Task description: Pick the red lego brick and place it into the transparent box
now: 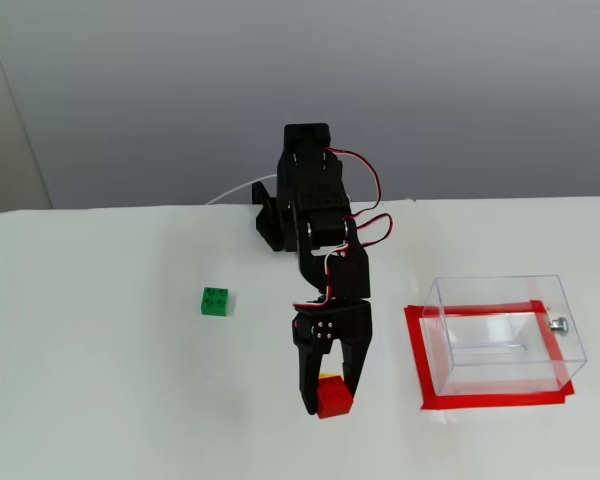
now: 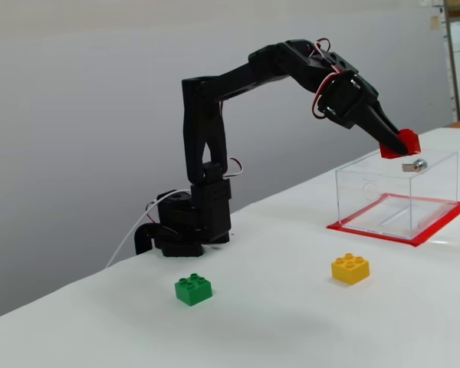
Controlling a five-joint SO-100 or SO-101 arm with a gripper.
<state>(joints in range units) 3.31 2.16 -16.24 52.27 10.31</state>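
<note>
The red lego brick (image 1: 333, 398) (image 2: 401, 142) is held high in the air, clamped between the fingertips of my gripper (image 1: 329, 397) (image 2: 395, 143). The gripper is shut on it. In a fixed view from the side the brick hangs at about the height of the transparent box's top. The transparent box (image 1: 505, 333) (image 2: 399, 192) stands on a red tape rectangle (image 1: 420, 370) (image 2: 368, 226), with a small silver knob (image 1: 557, 323) (image 2: 418, 165) on one wall. In a fixed view from above the brick is left of the box.
A green brick (image 1: 216, 301) (image 2: 193, 289) sits on the white table left of the arm. A yellow brick (image 2: 350, 268) lies on the table below the gripper, mostly hidden behind the red one in the view from above. The arm's base (image 2: 184, 226) stands at the table's back edge.
</note>
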